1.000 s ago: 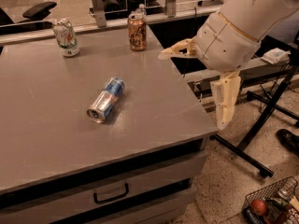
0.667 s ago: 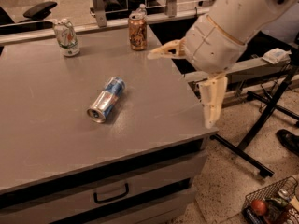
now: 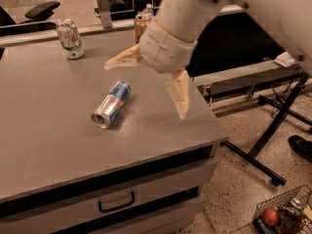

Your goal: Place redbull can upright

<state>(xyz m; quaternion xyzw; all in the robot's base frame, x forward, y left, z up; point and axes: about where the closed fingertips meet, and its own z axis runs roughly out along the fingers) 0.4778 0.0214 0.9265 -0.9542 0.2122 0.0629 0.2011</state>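
Note:
The redbull can (image 3: 111,104) lies on its side on the grey table (image 3: 53,130), near the middle, its silver end facing the front left. My gripper (image 3: 146,87) hangs above the table just right of the can, open and empty. One finger (image 3: 122,60) points left over the table and the other finger (image 3: 179,94) points down toward the table's right part. The gripper is apart from the can.
A white-and-green can (image 3: 69,38) stands upright at the table's back left. An orange-brown can (image 3: 142,25) stands at the back, partly behind my arm. The table's right edge drops to the floor, where a black stand (image 3: 273,130) and a wire basket (image 3: 282,213) sit.
My arm and gripper have moved left, from beyond the table's right edge to over the table near the can. The can has not moved.

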